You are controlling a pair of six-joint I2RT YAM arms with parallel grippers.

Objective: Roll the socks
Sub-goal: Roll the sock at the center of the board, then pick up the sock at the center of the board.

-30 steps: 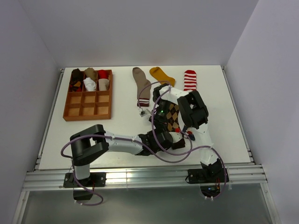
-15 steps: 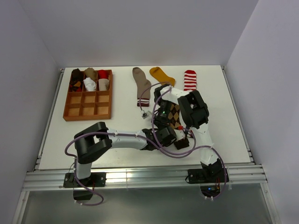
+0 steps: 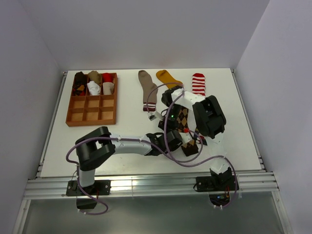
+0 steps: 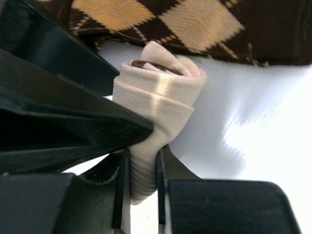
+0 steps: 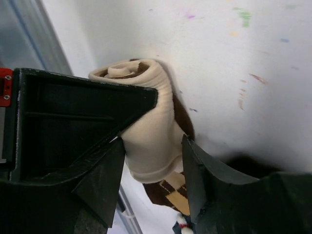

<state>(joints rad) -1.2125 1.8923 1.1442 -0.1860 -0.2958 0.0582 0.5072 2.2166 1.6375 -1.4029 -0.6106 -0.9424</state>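
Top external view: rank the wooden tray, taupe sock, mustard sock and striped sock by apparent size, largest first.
1. wooden tray
2. taupe sock
3. mustard sock and striped sock: about alike; the right arm may hide part of each.

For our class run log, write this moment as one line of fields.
stage: rolling | left gripper: shut on cream fabric sock roll | right gripper: opening around same roll | brown argyle-patterned fabric sock: lying against roll
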